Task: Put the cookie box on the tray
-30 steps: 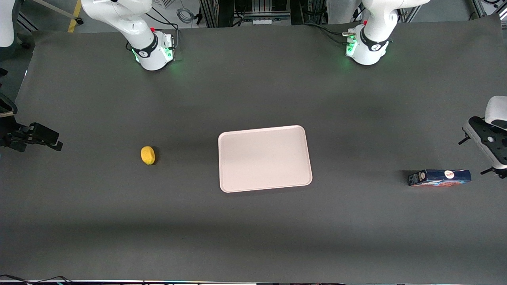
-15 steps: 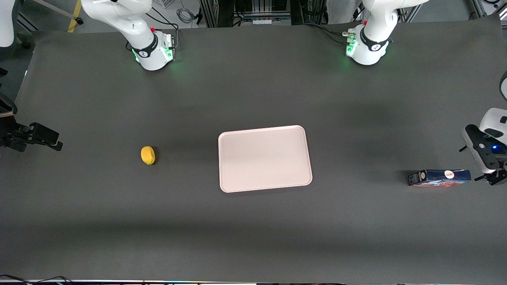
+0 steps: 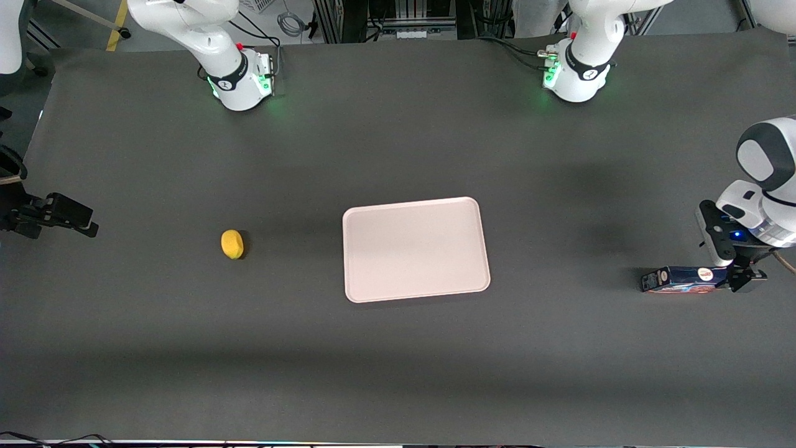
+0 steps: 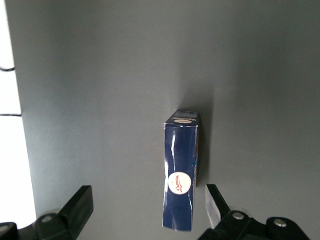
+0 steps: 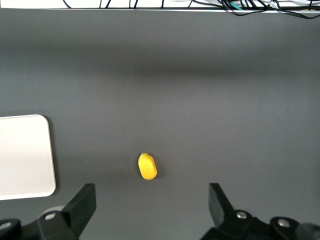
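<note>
The cookie box (image 3: 687, 279) is a slim dark navy box with a round white-red logo. It lies on the table toward the working arm's end, well apart from the pale pink tray (image 3: 415, 249) in the middle. My left gripper (image 3: 737, 278) hangs over the box's end that points away from the tray. In the left wrist view the gripper (image 4: 147, 207) is open, and the cookie box (image 4: 181, 175) reaches in between the two fingers, close to one finger (image 4: 215, 204). Neither finger touches it.
A small yellow rounded lump (image 3: 232, 244) lies beside the tray toward the parked arm's end; the right wrist view also shows this lump (image 5: 147, 166) and a corner of the tray (image 5: 25, 155). The table's bright edge (image 4: 9, 100) runs well away from the box.
My left arm has swung in from the table's end and come down toward the cookie box, so the open gripper now straddles its end. The box and tray have not moved.
</note>
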`<state>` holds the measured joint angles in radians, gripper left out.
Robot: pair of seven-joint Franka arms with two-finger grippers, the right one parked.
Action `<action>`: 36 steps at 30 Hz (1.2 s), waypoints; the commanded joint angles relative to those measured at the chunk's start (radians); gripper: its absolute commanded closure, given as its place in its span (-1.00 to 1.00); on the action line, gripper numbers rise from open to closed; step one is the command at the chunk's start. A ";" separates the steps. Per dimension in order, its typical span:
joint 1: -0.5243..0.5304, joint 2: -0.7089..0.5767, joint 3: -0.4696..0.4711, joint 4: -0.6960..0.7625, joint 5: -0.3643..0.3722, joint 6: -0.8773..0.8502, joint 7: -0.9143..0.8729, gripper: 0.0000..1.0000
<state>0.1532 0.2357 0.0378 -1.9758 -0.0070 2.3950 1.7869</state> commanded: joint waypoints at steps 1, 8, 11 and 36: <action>0.009 0.037 0.014 -0.008 -0.094 -0.011 0.104 -1.00; 0.008 0.080 0.043 0.009 -0.162 -0.115 0.086 -1.00; 0.005 0.096 0.065 0.047 -0.162 -0.160 0.031 -1.00; -0.006 0.154 0.065 0.163 -0.025 -0.180 0.002 -1.00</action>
<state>0.1619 0.3823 0.0965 -1.8334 -0.0699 2.2039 1.7881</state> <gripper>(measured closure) 0.000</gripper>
